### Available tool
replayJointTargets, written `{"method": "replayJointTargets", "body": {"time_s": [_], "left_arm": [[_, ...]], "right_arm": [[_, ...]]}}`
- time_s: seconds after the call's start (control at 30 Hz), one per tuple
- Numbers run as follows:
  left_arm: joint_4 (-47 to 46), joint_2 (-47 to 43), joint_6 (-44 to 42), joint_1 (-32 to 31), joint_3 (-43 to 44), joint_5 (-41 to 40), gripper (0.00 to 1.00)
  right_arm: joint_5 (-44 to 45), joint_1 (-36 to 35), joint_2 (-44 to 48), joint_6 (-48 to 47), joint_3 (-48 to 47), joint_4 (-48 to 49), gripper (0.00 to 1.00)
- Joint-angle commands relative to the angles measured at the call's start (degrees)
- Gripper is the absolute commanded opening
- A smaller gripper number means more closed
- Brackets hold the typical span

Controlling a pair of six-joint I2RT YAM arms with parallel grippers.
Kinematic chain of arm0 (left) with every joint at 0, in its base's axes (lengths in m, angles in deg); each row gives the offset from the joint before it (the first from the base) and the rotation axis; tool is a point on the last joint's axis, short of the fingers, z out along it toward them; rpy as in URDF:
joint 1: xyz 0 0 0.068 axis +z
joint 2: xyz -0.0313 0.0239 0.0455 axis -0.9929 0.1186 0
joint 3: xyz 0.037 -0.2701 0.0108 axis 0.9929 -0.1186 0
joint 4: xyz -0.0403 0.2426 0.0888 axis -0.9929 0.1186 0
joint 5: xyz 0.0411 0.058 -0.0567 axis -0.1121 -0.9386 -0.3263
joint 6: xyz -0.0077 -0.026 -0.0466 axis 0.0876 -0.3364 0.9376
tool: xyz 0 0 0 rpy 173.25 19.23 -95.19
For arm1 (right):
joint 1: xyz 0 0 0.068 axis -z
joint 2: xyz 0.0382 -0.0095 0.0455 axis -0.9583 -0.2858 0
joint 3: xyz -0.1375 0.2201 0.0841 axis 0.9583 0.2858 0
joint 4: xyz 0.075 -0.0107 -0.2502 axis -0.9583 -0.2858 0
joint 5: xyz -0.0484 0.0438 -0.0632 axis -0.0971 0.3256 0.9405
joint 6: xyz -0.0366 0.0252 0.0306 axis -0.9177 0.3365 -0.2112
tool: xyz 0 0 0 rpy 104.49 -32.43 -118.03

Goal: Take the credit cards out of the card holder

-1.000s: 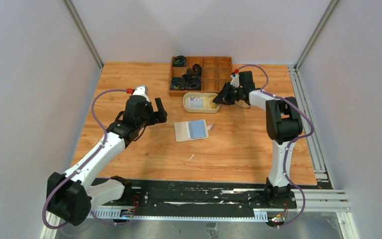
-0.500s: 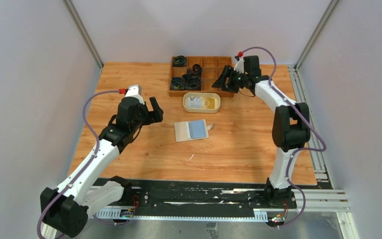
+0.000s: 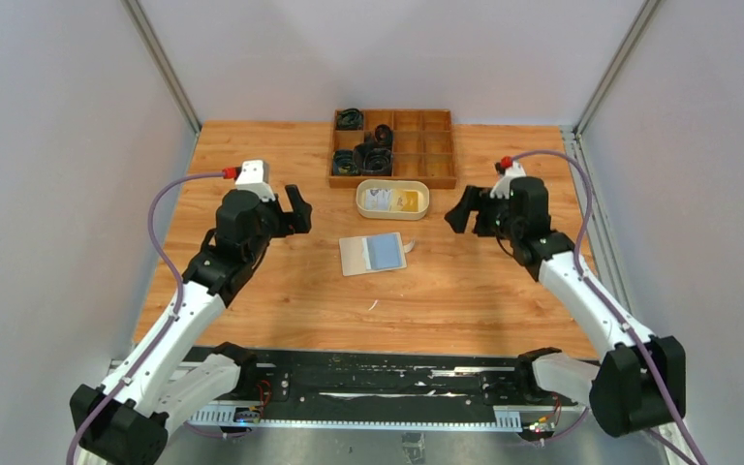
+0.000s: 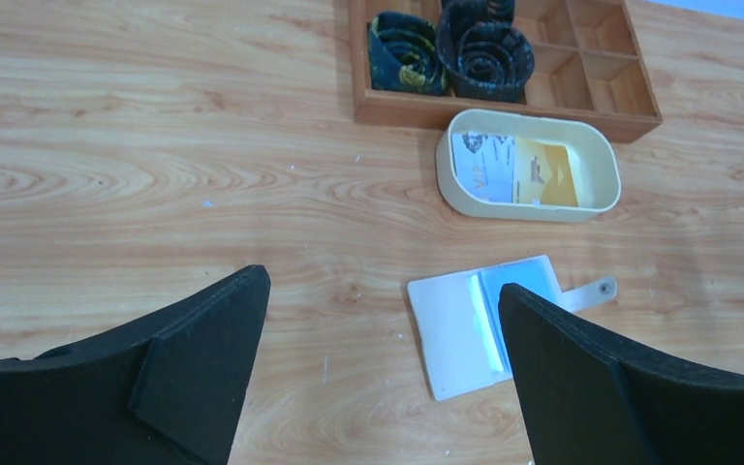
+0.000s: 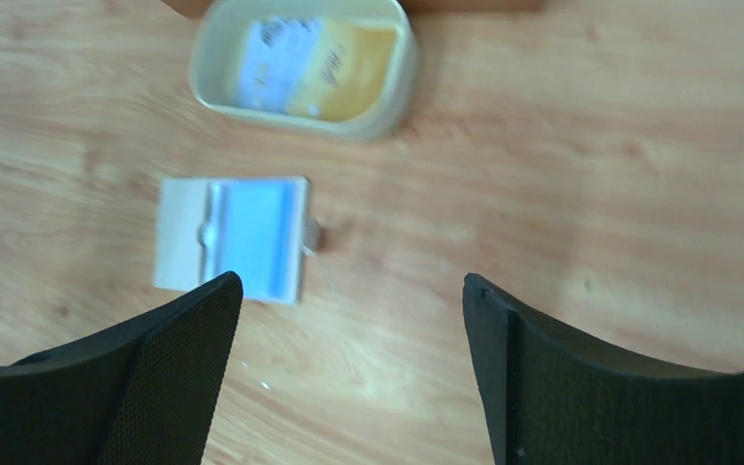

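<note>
Top external: seeing holder [image 3: 354,257] lying open between left gripper [image 3: 295,210] and right gripper [image 3: 465,208], both gaping empty, cards in cream tray; advising drawing both arms back to rest.

A wooden table [image 3: 281,165] with a warm orange-brown grain fills the middle of the enclosure, its boards running from left edge to right edge. Plain pale grey panels close it in: a left wall [image 3: 48,194], a back wall [image 3: 387,48] and a right wall [image 3: 707,194]. A slim aluminium left post [image 3: 161,63] rises from the far left corner of the table, and a matching right post [image 3: 617,63] from the far right corner. Silver rails [image 3: 603,218] run along the right edge. A black plate [image 3: 387,373] spans the near edge, with a dull metal sheet [image 3: 387,446] in front of it. The light is even and soft, casting only faint shadows on the wood.
</note>
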Motion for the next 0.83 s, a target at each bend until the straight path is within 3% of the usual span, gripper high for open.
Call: {"method": "replayJointTargets", "body": {"time_s": [0.0, 0.23, 0.5, 0.67, 0.8], "left_arm": [[-3.82, -2.15, -2.5, 0.36, -0.58, -1.89, 1.0], [-3.2, -2.09, -3.64, 0.36, -0.08, -2.15, 1.0], [-3.13, -2.82, -3.79, 0.36, -0.13, -1.85, 1.0], [-2.15, -3.48, -3.96, 0.36, 0.06, -2.21, 1.0], [-1.95, -4.65, -4.04, 0.36, -0.03, -3.41, 1.0]], "right_arm": [[9.73, -0.42, 8.11, 1.38, 9.93, 1.96, 0.9], [20.56, -0.42, 16.17, 8.36, 16.21, -3.35, 0.95], [17.9, -0.42, 17.92, 5.49, 15.66, -3.47, 0.95], [15.23, -0.42, 20.44, 4.87, 19.91, 2.89, 0.95], [21.41, -0.38, 19.41, 7.15, 15.71, -3.43, 0.99]]}}
